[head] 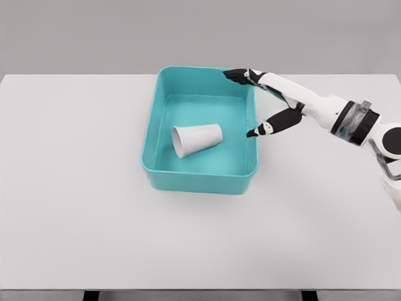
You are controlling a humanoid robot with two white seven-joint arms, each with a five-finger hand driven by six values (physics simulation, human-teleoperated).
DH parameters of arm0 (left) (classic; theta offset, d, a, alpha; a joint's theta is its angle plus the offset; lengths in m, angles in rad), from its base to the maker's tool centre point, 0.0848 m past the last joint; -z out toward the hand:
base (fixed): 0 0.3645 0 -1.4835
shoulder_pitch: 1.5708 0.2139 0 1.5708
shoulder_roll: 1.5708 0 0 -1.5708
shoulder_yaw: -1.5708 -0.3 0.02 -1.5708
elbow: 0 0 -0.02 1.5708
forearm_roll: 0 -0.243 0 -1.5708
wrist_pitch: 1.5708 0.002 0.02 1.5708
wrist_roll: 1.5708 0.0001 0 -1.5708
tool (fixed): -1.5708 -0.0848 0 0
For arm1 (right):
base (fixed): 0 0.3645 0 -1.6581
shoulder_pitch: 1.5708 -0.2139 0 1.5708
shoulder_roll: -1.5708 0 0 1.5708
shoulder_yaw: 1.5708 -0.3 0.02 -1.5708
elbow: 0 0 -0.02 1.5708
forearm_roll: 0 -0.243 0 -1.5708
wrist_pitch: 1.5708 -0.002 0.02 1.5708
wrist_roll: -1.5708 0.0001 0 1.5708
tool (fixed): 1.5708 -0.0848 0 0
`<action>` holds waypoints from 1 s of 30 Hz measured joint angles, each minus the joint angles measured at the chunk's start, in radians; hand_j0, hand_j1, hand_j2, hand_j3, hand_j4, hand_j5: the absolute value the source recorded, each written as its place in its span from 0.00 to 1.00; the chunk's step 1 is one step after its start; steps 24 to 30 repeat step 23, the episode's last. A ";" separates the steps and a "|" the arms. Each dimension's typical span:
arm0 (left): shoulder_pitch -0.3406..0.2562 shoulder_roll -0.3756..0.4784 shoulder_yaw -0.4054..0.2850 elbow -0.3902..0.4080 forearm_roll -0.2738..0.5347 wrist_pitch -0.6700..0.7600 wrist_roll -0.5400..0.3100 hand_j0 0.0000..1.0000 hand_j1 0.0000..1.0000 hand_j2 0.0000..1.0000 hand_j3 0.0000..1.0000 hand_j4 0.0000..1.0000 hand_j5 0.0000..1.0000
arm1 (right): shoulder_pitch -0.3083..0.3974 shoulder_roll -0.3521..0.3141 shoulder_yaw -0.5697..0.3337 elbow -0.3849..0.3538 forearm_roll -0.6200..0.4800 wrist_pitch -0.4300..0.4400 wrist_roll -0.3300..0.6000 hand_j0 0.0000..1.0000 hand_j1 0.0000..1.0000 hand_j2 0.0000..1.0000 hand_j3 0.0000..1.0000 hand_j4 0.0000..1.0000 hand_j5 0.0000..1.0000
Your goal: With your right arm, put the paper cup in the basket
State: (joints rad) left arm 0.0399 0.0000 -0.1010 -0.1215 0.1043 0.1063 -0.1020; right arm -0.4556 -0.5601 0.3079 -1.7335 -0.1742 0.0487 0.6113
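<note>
A white paper cup (197, 138) lies on its side on the floor of the teal basket (198, 179), its mouth turned toward the left. My right hand (245, 103) hovers over the basket's right rim, fingers spread and holding nothing. The thumb tip points down at the rim's right wall, and the other fingers reach toward the far right corner. A gap separates the hand from the cup. The right arm enters from the picture's right edge. No left arm shows.
The basket stands on a white table (75, 188), a little behind its middle. A grey wall lies behind the table's far edge.
</note>
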 measured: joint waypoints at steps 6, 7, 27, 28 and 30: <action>0.000 0.000 0.000 0.001 0.000 0.000 0.000 1.00 1.00 1.00 1.00 1.00 1.00 | 0.127 -0.081 -0.098 -0.018 -0.048 -0.007 0.000 1.00 1.00 1.00 1.00 1.00 1.00; 0.000 0.000 0.000 0.001 0.000 0.000 0.000 1.00 1.00 1.00 1.00 1.00 1.00 | 0.147 -0.094 -0.112 -0.019 -0.050 -0.007 0.000 1.00 1.00 1.00 1.00 1.00 1.00; 0.002 0.000 -0.002 0.001 -0.002 0.000 0.000 1.00 1.00 1.00 1.00 1.00 1.00 | 0.284 -0.136 -0.296 -0.019 -0.057 -0.007 0.000 1.00 1.00 1.00 1.00 1.00 1.00; 0.002 0.000 -0.002 0.001 -0.002 0.000 0.000 1.00 1.00 1.00 1.00 1.00 1.00 | 0.284 -0.136 -0.296 -0.019 -0.057 -0.007 0.000 1.00 1.00 1.00 1.00 1.00 1.00; 0.002 0.000 -0.002 0.001 -0.002 0.000 0.000 1.00 1.00 1.00 1.00 1.00 1.00 | 0.284 -0.136 -0.296 -0.019 -0.057 -0.007 0.000 1.00 1.00 1.00 1.00 1.00 1.00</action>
